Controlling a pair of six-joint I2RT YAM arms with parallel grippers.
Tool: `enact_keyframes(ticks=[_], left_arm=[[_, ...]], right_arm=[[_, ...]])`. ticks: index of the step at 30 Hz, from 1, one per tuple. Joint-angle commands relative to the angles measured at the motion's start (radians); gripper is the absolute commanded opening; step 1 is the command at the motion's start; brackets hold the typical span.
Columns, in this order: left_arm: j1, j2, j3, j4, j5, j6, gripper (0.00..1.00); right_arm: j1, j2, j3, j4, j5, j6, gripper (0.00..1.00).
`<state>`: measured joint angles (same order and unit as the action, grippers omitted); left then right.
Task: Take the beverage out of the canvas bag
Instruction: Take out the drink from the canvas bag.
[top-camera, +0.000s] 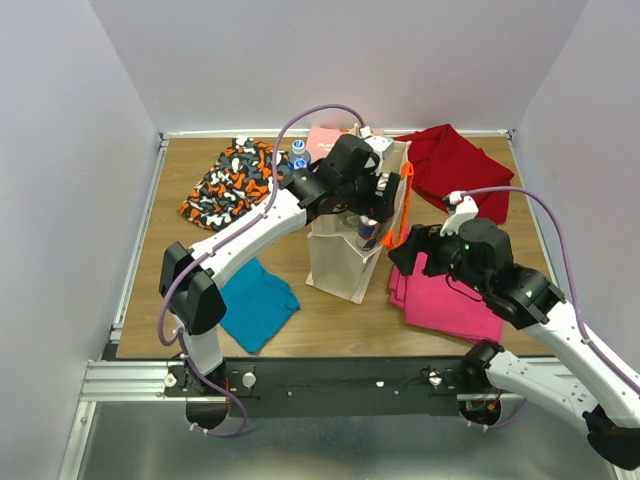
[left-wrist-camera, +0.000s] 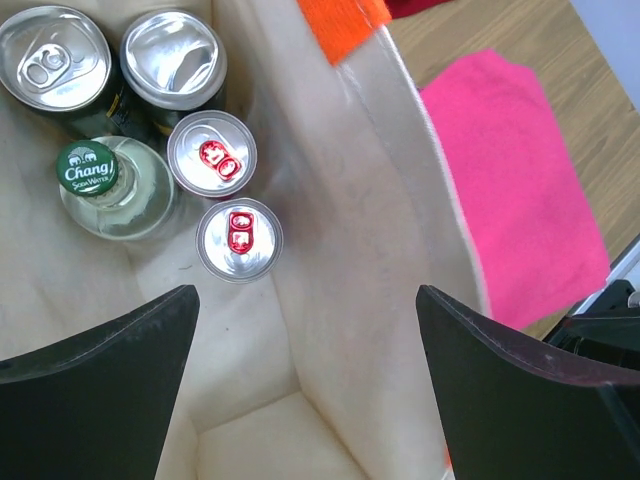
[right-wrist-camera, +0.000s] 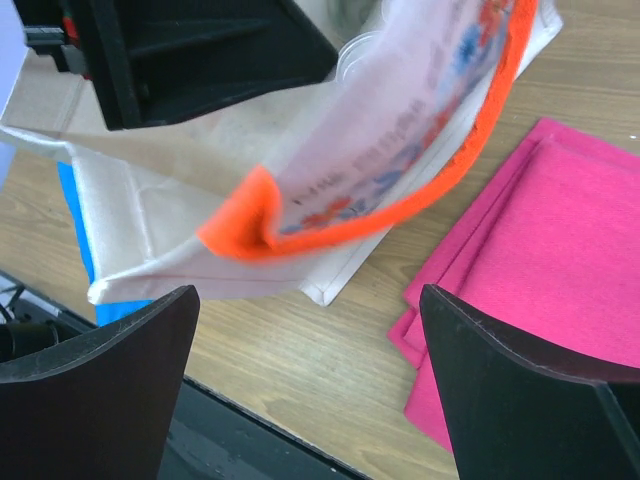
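The beige canvas bag (top-camera: 340, 262) stands upright mid-table, its orange handle (top-camera: 402, 205) hanging on the right side. My left gripper (left-wrist-camera: 305, 380) hovers open over the bag's mouth with nothing between its fingers. Inside, the left wrist view shows two slim red-tabbed cans (left-wrist-camera: 239, 239) (left-wrist-camera: 211, 153), two wider cans (left-wrist-camera: 54, 57) (left-wrist-camera: 173, 58) and a green-capped Chang bottle (left-wrist-camera: 87, 168). My right gripper (right-wrist-camera: 310, 390) is open just right of the bag, raised over the table, with the blurred orange handle (right-wrist-camera: 380, 215) above its jaws and apart from them.
A folded pink cloth (top-camera: 445, 290) lies under the right arm. A red cloth (top-camera: 455, 165) is at back right, a patterned cloth (top-camera: 230, 180) at back left, a blue cloth (top-camera: 255, 300) at front left. Blue-capped bottles (top-camera: 298, 152) stand left of the bag, near its back end.
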<state>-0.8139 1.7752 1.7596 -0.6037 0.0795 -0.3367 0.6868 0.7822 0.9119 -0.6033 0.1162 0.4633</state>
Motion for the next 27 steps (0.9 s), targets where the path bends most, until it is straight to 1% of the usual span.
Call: enact_keyframes(ticks=[1, 5, 9, 12, 15, 17, 20, 22, 24, 27], left_arm=[[-0.004, 0.049, 0.011, -0.033, -0.017, 0.001, 0.99], [-0.004, 0.079, 0.001, -0.019, -0.023, 0.037, 0.98], [-0.002, 0.125, 0.078, -0.04, -0.032, 0.038, 0.98], [-0.001, 0.154, 0.118, -0.067, -0.044, 0.035, 0.98], [-0.001, 0.174, 0.144, -0.087, -0.056, 0.024, 0.98], [-0.001, 0.179, 0.14, -0.088, -0.066, 0.021, 0.99], [-0.002, 0.162, 0.078, -0.064, -0.115, 0.022, 0.99], [-0.002, 0.155, 0.067, -0.076, -0.132, 0.022, 0.99], [-0.002, 0.153, 0.061, -0.097, -0.133, 0.031, 0.99], [-0.004, 0.145, 0.026, -0.067, -0.162, 0.033, 0.99]], right_arm=[[-0.001, -0.001, -0.004, -0.039, 0.057, 0.009, 1.0], [-0.001, 0.043, -0.008, -0.033, 0.03, 0.0, 1.0], [-0.001, 0.054, 0.027, -0.033, 0.048, -0.002, 1.0], [-0.003, 0.003, 0.033, -0.069, 0.069, 0.001, 1.0], [-0.003, -0.073, 0.027, -0.056, 0.1, -0.008, 1.0], [-0.003, -0.089, 0.047, -0.072, 0.099, -0.014, 1.0], [-0.001, -0.071, 0.059, -0.108, 0.106, -0.038, 1.0], [-0.001, -0.054, 0.071, -0.127, 0.123, -0.035, 1.0], [-0.001, -0.057, 0.071, -0.135, 0.132, -0.026, 1.0], [-0.001, -0.086, 0.056, -0.115, 0.142, -0.018, 1.0]])
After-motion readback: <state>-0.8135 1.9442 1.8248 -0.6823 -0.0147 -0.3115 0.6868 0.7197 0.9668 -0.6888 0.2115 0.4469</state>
